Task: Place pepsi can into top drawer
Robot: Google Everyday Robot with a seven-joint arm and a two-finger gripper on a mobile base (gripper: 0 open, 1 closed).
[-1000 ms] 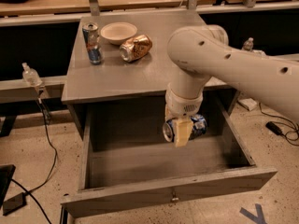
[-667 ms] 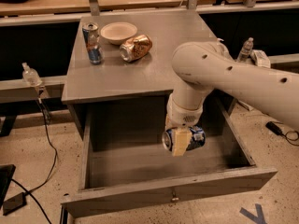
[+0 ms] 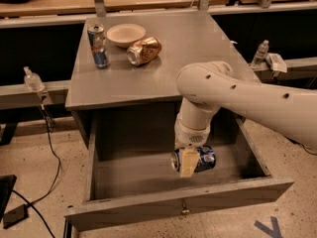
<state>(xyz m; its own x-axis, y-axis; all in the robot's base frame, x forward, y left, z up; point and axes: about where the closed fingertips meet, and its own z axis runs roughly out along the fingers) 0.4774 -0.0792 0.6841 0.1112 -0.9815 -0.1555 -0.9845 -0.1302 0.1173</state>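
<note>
My gripper (image 3: 189, 160) releasing pepsi can (image 3: 204, 158), long axis left-right, over open top drawer (image 3: 138, 205).

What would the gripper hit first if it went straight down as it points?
Likely the floor of the top drawer: the gripper, releasing the pepsi can, points down over the open drawer with nothing visible beneath, though depth is unclear.

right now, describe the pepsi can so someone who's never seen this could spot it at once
Below the grey table, the top drawer is pulled open. Over its floor the tool releases the pepsi can, lying sideways. It is dark blue with silver ends, unlike the orange-gold dented can and slim silver-and-blue can on the tabletop.
</note>
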